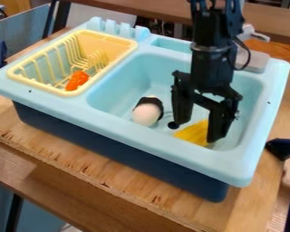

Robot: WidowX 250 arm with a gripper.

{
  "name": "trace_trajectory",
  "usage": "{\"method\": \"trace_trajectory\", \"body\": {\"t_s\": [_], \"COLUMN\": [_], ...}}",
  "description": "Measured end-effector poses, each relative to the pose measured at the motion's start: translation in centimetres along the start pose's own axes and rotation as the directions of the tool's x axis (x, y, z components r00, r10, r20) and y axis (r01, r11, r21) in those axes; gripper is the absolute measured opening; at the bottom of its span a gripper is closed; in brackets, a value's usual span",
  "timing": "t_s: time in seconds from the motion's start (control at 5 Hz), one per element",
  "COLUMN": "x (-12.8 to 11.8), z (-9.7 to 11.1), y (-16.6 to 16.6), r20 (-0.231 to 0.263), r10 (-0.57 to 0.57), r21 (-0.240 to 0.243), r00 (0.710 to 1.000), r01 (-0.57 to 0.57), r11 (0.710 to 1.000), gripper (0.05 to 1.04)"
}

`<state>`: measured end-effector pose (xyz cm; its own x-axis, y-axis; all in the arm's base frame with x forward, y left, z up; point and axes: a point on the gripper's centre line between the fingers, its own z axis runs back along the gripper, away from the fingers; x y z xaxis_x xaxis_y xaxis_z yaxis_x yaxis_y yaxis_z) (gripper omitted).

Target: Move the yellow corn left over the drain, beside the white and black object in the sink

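Black and two-fingered, the pincer [199, 130] is hanging down into the basin [126, 79] of a light-blue toy sink, and its fingers are standing wide apart. Just below and between the fingertips, a yellow piece [193, 132] is lying low in the basin, with one end partly hidden by the finger nearer the camera; whether either finger is touching it, I cannot tell. Beside the yellow piece, on the view's left of the pincer, a dark round drain hole [173, 125] is showing. A little farther out on that same side, apart from the pincer, a rounded object [147, 112] is resting in the basin, its pale end facing the camera and its black part lying behind.

Well beyond that, toward the upper left of the view from the pincer, a pale-yellow dish rack [105, 43] is sitting in the sink's other compartment and holding an orange item [78, 80]. Behind the pincer and to the view's right, a grey tap [250, 32] is rising at the sink's back edge. Below the pincer's level, the sink's dark-blue base [111, 152] is standing on a wooden bench [256, 204], whose rough front edge is running past on the camera side.
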<state>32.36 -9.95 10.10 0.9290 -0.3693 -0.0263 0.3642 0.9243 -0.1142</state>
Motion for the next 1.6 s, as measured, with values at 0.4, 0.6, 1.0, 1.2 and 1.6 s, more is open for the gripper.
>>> {"method": "trace_trajectory", "body": {"t_s": [0.4,0.6,1.0,1.2,1.6], "x": [1.4,1.5,0.6,0.1,-0.2], "z": [-2.2,-2.3,-1.2,-0.1,0.2], "y": [0.6,0.6,0.6,2.0,5.7], "r20": [-0.037,-0.037,0.008,0.032,0.036], "r10": [0.006,0.02,0.06,0.11,0.204], "r21": [0.018,0.011,0.017,0.023,-0.004], "r00": [0.999,0.999,0.998,0.993,0.978], "r01": [-0.005,-0.02,-0.06,-0.111,-0.204], "r11": [1.0,1.0,0.998,0.994,0.979], "gripper": [0.93,0.664,0.597,0.597,0.597]}}
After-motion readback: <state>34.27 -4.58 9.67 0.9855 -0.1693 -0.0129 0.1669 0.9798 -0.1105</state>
